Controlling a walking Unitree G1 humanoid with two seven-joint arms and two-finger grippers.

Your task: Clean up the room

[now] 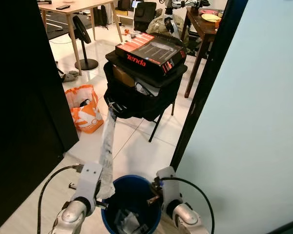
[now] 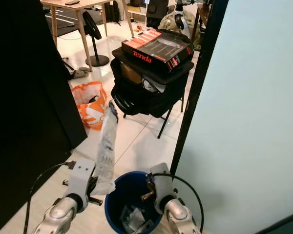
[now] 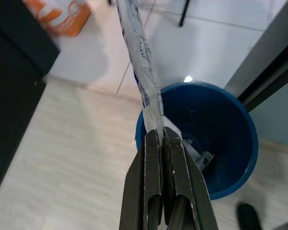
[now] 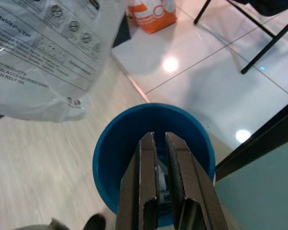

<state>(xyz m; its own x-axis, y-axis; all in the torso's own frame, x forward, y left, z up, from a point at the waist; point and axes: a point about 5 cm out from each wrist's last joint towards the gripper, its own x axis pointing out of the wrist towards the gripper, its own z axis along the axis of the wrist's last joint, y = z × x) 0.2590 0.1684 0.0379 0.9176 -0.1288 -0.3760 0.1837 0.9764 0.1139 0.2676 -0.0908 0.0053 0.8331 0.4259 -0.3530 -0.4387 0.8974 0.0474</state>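
From the left eye, the left gripper [image 1: 101, 197] holds a long, thin plastic bag [image 1: 107, 146] that sticks up tall beside the blue bin [image 1: 132, 195]. The bag's low end sits at the bin's rim, not inside yet. If the gripper lets go now, I think the tall bag could tip over and land on the floor (it leans away from the bin). Behind, a black chair [image 1: 146, 97] holds a box [image 1: 151, 51] that says "Tenda" in red. An orange shopping bag [image 1: 84, 108] sits on the floor near it.

From the right eye, the right gripper [image 2: 147, 191] hangs at the bin's right rim, and some scraps already lie in the bin.

From the left wrist, the two black fingers [image 3: 153, 158] are squeezed together on the bag's edge, with almost no gap. The bin's mouth is just past the tips. The bag has blue print on it, but it is too blurry to read.

From the right wrist, the right gripper's fingers [image 4: 145, 167] are nearly closed with a thin gap and hold nothing; they point down into the bin. The bag hangs close by, and I can read "CAN RELY ON" on it, above some small round signs. The bag could catch on this arm if it swings.
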